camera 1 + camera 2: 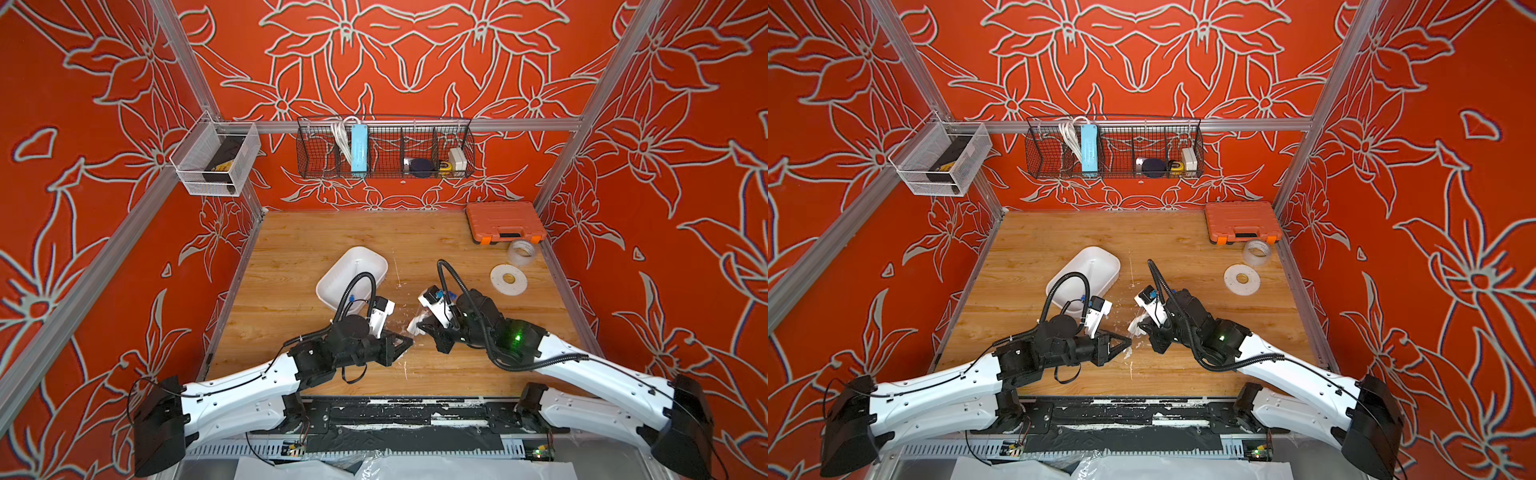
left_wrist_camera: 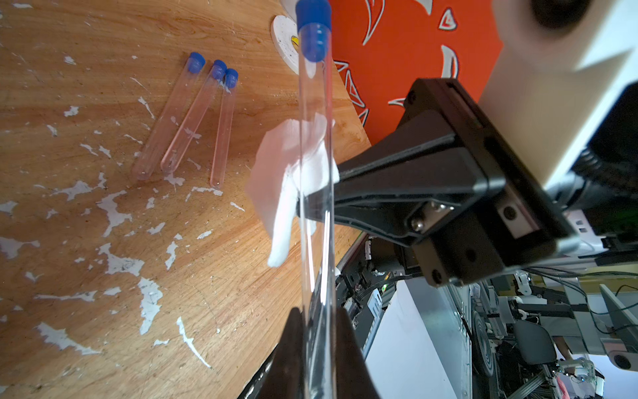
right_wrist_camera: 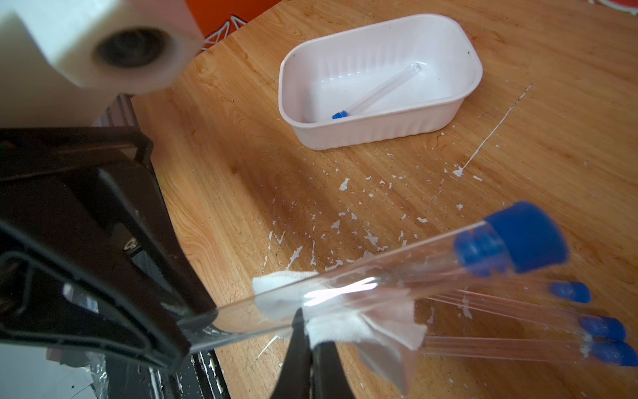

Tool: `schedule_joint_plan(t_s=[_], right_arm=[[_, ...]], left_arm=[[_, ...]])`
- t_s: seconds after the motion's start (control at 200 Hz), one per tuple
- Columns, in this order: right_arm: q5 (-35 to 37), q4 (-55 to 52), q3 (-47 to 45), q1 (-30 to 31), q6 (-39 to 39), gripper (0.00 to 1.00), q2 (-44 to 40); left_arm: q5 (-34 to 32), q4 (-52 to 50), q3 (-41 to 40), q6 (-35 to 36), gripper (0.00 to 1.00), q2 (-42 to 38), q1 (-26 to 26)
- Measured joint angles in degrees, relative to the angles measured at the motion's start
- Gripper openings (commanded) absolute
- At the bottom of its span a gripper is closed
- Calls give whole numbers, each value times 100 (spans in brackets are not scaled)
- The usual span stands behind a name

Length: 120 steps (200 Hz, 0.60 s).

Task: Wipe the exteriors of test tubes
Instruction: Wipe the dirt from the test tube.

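1. Jaws. The left gripper (image 2: 317, 321) is closed narrow on the clear end of the held test tube (image 2: 316, 103). That end is hidden between the fingers and cut off at the frame edge. The right gripper (image 3: 310, 331) is clamped on a crumpled white tissue (image 3: 345, 331).

2. Tube position. The held test tube runs outward from the left jaws, blue cap at the far end. The tissue lies against it at about mid-length, just off the right fingertips. Whether the tissue wraps fully round the tube cannot be determined.

3. Top views. Both grippers meet tip to tip above the table (image 1: 291, 249), left gripper (image 1: 405, 343) and right gripper (image 1: 419, 328). The held tube is too faint to make out there.

4. Other tubes. The three loose test tubes (image 2: 193, 117) lie side by side on the table, caps pointing the same way. The right arm (image 1: 478, 320) hides them in both top views. A fifth test tube (image 3: 379, 89) lies diagonally in the white plastic tray (image 3: 379, 134).

5. Surroundings, from the jaws in a top view:
- Tray (image 1: 357, 253): 10 o'clock.
- Flat white disc (image 1: 508, 279) and clear tape roll (image 1: 521, 251): 2 o'clock.
- Orange tool case (image 1: 503, 220): 1 o'clock.
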Motion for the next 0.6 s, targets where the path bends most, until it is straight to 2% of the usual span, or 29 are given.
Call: schedule_joint_plan(t_s=[0.41, 0.601], right_arm=[[13, -293, 227, -640, -260, 0, -72], [-85, -308, 286, -721, -297, 0, -85]], left_arm=[[0, -98, -125, 2, 10, -61, 0], [-11, -101, -125, 2, 10, -61, 0]])
